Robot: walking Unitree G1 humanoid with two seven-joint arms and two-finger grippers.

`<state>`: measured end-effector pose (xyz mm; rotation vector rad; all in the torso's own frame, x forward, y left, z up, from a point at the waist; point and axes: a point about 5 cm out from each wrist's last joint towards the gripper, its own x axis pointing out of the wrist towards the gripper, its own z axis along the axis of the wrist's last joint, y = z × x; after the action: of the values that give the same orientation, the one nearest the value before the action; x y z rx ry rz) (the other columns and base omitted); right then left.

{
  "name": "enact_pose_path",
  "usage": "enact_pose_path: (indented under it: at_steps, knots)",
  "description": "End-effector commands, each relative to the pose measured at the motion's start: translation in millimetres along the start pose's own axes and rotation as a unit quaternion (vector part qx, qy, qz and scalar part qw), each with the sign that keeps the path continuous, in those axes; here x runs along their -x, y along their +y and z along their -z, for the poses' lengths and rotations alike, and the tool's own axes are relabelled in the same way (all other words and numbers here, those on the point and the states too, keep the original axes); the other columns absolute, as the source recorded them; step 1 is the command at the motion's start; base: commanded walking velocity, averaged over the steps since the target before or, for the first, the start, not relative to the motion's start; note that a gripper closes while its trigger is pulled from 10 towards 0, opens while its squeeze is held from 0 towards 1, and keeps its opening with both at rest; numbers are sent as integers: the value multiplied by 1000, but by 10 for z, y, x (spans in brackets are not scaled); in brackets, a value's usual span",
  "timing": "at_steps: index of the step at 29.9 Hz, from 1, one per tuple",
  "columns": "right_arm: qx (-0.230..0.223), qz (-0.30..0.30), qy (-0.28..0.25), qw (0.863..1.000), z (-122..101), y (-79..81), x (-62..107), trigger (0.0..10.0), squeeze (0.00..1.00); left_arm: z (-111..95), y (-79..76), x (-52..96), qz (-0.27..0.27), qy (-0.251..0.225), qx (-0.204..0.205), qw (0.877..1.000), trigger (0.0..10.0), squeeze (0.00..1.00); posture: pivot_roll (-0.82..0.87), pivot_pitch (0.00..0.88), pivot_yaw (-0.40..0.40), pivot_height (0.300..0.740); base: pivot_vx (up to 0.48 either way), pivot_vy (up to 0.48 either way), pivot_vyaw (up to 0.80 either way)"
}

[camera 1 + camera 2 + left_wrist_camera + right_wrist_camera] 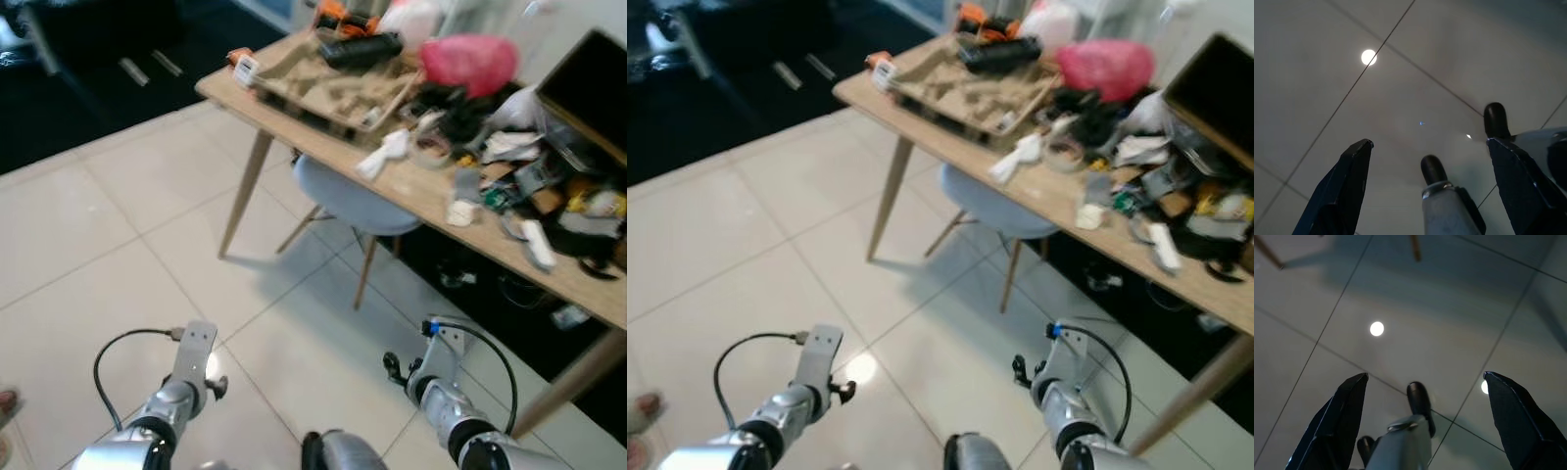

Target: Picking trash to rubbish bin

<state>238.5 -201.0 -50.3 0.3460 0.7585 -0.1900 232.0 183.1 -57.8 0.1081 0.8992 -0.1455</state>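
No rubbish bin shows in any view. A wooden table [416, 184] stands ahead to the right, heaped with clutter: white crumpled paper [385, 154], a smaller white scrap [458, 211], a pink bag [468, 59] and a cardboard tray [328, 83]. Both arms hang low over the pale tiled floor, well short of the table. The left gripper [1429, 142] is open with only floor tiles between its fingers [1347, 186]. The right gripper [1425, 375] is open too, and nothing lies between its fingers [1518, 421].
A grey-blue chair [353, 201] is tucked under the table, its wooden legs splayed onto the tiles. A brown box [588, 88] sits at the table's right end. Dark flooring [88, 88] lies at the far left. A person's toes [642, 411] show at the left edge.
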Motion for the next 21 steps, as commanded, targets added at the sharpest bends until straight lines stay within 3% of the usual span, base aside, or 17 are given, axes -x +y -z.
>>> enact_pose_path:
  at_steps: [1, 21]
  knots:
    - [4, 7, 8, 1000, 33, -46, 11, 10000, 0, 51, -26, 1, 3, 11, -6, 1000, 10000, 0, 134, 83, -60, 740, 0, 0, -775]
    - [-4, 8, 12, 1000, 77, -59, 21, 10000, 0, 122, -27, 10, 2, 20, -9, 1000, 10000, 0, 126, 111, -59, 740, 0, 0, -776]
